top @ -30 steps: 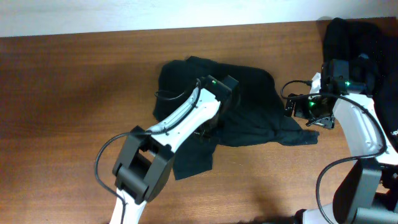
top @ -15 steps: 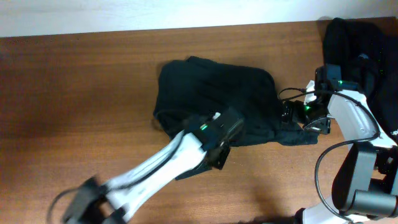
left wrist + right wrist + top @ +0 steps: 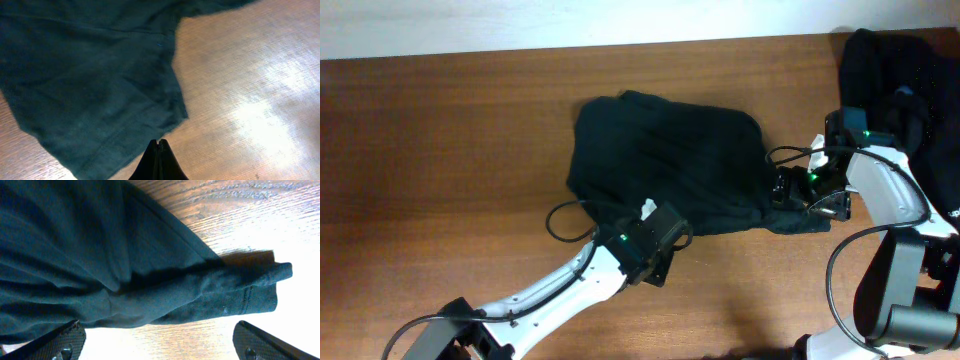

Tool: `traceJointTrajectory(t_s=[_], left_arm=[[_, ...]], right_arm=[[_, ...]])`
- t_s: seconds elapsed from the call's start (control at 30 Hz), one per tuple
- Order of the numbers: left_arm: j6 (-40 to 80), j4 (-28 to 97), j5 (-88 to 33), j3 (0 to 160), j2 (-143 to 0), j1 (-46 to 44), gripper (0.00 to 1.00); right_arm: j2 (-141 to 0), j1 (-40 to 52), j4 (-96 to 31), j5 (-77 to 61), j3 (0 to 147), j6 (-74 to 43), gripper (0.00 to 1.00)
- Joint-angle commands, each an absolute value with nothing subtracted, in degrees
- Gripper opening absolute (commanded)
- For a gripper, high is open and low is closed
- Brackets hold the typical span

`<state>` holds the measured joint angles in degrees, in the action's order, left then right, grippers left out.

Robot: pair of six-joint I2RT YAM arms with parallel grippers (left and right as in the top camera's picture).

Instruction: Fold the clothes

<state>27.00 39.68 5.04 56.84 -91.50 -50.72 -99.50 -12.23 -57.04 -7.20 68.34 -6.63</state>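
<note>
The left gripper [image 3: 158,150], jaws pressed together, has its tips at the hem of the black T-shirt [image 3: 660,160], which spreads toward the upper left of its wrist view. The right gripper [image 3: 159,337], jaws wide apart, hovers over the shirt's bunched edge, mid-right in the overhead view.

A brown wood-grain table [image 3: 440,150] borders a white surface [image 3: 520,20] along its far edge.

Left gripper [image 3: 159,146] comes off the middle of the T-shirt [image 3: 665,160], back to its near edge, jaws shut. Cloth top now uncovered. Left arm [image 3: 570,285] lies low, across where a lower flap showed. Right gripper [image 3: 792,192], wide open, shifts slightly inward toward the sleeve [image 3: 805,220].
</note>
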Motion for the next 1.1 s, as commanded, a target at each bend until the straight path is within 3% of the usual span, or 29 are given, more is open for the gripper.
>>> traceJointTrajectory(t_s=[0.0, 0.2, 0.23, 0.57, 0.9, 0.97, 1.07], left_arm=[[31.97, 37.10, 8.45, 53.45, -91.70, -50.48, 0.01], [33.82, 23.73, 8.45, 46.24, -94.59, -50.46, 0.02], [33.85, 22.39, 8.45, 45.82, -95.15, -50.39, 0.07], [33.85, 16.95, 13.02, 45.78, -97.65, -45.36, 0.10], [32.95, 15.51, 3.81, 45.80, -98.00, -41.93, 0.10], [32.97, 15.44, 3.55, 45.80, -98.50, -41.58, 0.10], [32.99, 14.87, 2.28, 45.78, -99.57, -41.56, 0.10]], right_arm=[[-99.70, -12.40, -57.01, -7.97, 68.05, -6.20, 0.98], [-99.70, -12.40, -57.01, -10.98, 68.10, -6.22, 0.99], [-99.70, -12.40, -56.99, -10.96, 68.12, -6.24, 0.99], [-99.70, -12.40, -56.60, -10.09, 68.14, -11.77, 1.00], [-99.70, -12.40, -58.35, -10.09, 68.14, -12.53, 1.00], [-99.70, -12.40, -58.46, -10.13, 68.14, -12.49, 0.94], [-99.70, -12.40, -58.67, -10.11, 68.14, -12.47, 0.70]])
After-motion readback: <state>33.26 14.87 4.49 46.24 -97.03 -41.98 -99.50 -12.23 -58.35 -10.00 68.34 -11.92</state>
